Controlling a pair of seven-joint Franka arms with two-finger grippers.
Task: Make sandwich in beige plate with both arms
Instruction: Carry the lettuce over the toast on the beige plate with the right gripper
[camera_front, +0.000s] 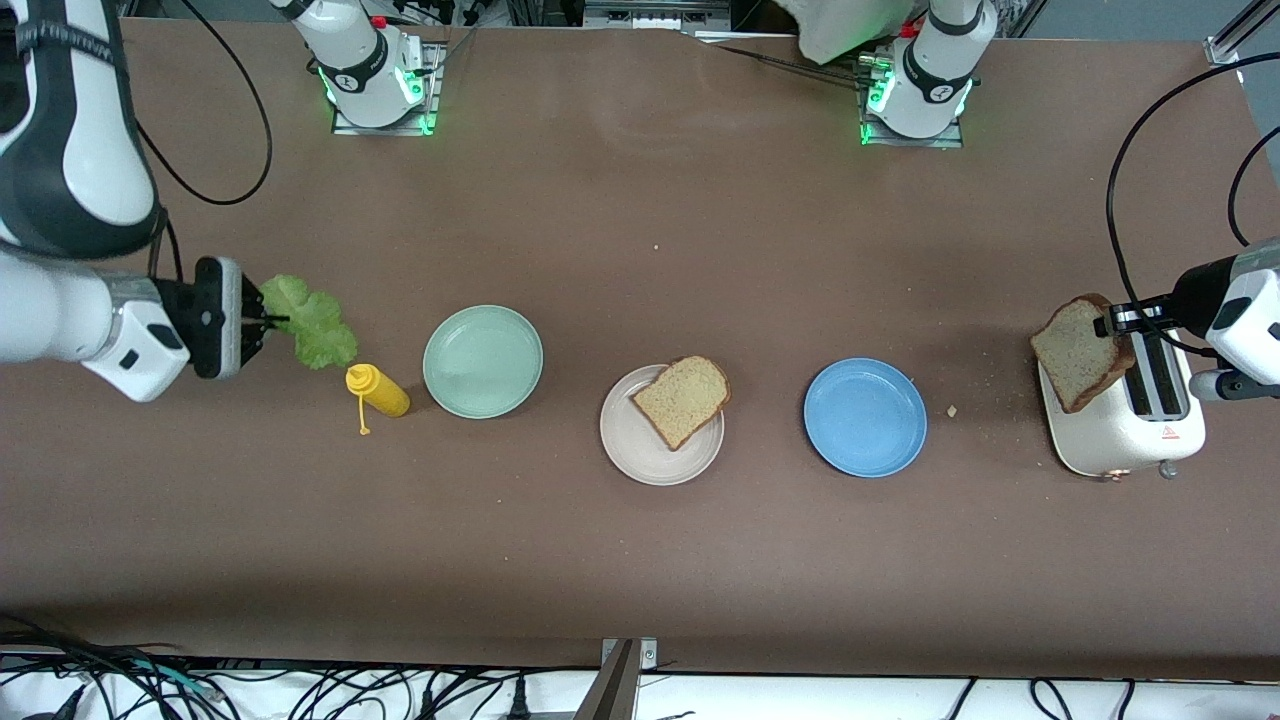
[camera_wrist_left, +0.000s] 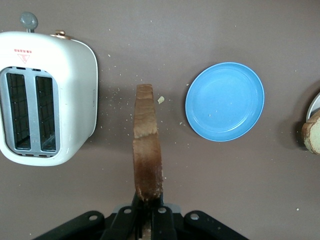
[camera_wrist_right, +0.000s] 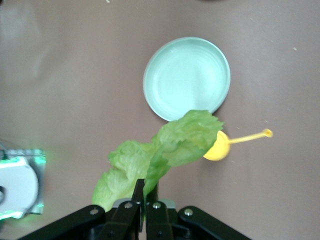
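currently the beige plate (camera_front: 640, 455) sits mid-table between the mint plate (camera_front: 483, 361) and the blue plate (camera_front: 865, 417), with 1 bread slice (camera_front: 682, 400) lying on it, overhanging the rim. left gripper (camera_front: 1118, 321) is clamped on a 2nd bread slice (camera_front: 1078, 352), up in the air over the white toaster (camera_front: 1125, 430). right gripper (camera_front: 262, 321) pinches the lettuce leaf (camera_front: 308, 322), raised above the table over the yellow squeeze bottle (camera_front: 378, 391).
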